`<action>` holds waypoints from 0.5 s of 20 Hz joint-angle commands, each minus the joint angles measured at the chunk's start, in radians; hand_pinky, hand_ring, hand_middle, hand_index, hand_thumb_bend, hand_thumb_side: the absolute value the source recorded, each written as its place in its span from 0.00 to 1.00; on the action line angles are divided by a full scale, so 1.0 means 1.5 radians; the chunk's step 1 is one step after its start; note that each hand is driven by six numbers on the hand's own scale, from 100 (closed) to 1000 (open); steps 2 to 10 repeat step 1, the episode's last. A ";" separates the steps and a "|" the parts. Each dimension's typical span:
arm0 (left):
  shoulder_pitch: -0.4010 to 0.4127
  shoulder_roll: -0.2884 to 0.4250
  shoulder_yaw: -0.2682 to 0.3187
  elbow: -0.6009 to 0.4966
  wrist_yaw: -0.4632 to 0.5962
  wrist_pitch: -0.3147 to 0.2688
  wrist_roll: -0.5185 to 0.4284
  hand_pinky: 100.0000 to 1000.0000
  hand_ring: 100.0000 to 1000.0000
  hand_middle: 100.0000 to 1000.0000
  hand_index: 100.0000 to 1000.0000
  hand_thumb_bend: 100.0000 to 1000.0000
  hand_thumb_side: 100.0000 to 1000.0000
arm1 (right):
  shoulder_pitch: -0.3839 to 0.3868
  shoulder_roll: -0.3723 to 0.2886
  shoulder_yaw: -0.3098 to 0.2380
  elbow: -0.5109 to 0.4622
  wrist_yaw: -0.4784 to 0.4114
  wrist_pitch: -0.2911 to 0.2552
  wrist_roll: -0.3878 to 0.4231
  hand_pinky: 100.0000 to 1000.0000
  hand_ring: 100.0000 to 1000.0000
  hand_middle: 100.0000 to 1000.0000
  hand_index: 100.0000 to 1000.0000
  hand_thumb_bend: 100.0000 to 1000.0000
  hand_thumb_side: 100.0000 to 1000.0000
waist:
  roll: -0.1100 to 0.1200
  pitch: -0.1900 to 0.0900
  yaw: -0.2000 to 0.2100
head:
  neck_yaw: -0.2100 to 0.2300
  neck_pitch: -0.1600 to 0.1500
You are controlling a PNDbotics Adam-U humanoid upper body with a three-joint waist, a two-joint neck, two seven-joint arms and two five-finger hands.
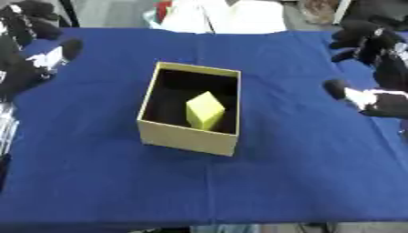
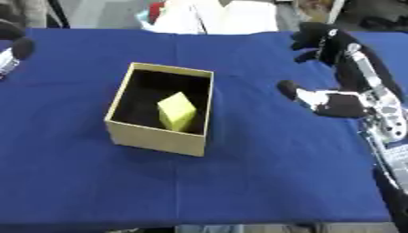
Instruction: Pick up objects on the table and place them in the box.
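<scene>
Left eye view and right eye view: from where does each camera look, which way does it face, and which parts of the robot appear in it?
Left eye view: sits in the robot's head, looks down at the blue table; left hand at the left edge, right hand at the right edge.
Right eye view: same head, same downward look; more of the right hand and its arm, only a bit of the left hand.
Both share the open box with a yellow block inside.

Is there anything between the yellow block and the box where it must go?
No. The yellow block already lies inside the open box, tilted on the dark floor. Both hands, left hand and right hand, are off to the sides.
</scene>
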 commanded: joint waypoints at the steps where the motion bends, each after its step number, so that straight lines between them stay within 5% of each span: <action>1: -0.007 -0.001 0.007 -0.002 0.007 0.005 -0.002 0.61 0.55 0.57 0.71 0.71 0.40 | -0.005 -0.005 -0.013 -0.018 -0.010 0.003 -0.007 0.62 0.73 0.71 0.86 0.49 0.24 | 0.001 -0.004 -0.005 | 0.018 0.003; 10: -0.007 -0.001 0.007 -0.002 0.007 0.005 -0.002 0.61 0.55 0.57 0.71 0.71 0.40 | -0.005 -0.005 -0.013 -0.018 -0.010 0.003 -0.007 0.62 0.73 0.71 0.86 0.49 0.24 | 0.001 -0.004 -0.005 | 0.018 0.003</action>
